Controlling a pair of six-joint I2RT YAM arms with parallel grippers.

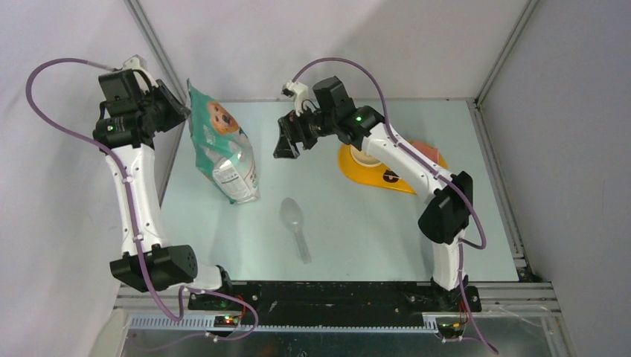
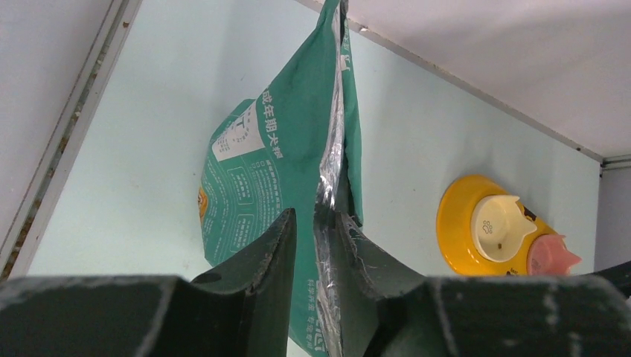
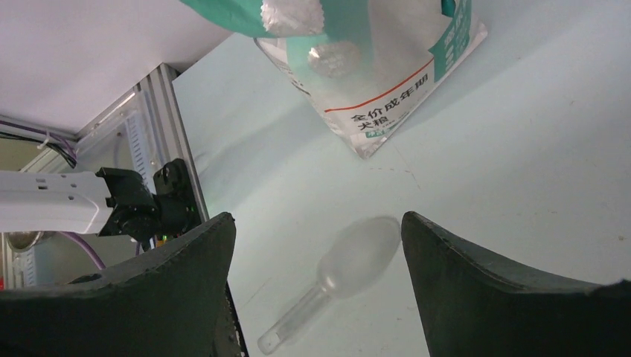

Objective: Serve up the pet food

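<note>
Taking the far edge of the desk [image 1: 357, 245] as 12 o'clock, a clear plastic scoop [image 1: 296, 222] lies flat nearest the arm bases, toward 7 o'clock from the desk's middle, with its handle near and its bowl far. Beyond it, at 10 o'clock, the teal-and-white pet food bag [image 1: 227, 149] stands leaning, dog print near the top; the kibble itself is hidden from every view. The right claw [image 1: 286, 140] hangs around 11 o'clock, fingers spread wide with nothing between them. At 2 o'clock sits the yellow feeder [image 1: 356, 171], partly under the right arm, holding a cream bowl [image 2: 497, 223] and a pink one [image 2: 552, 254]. Farthest, at 11 o'clock, the left claw [image 1: 175, 108] has its fingers close together on either side of the bag's top edge; whether they actually pinch it I cannot tell
</note>
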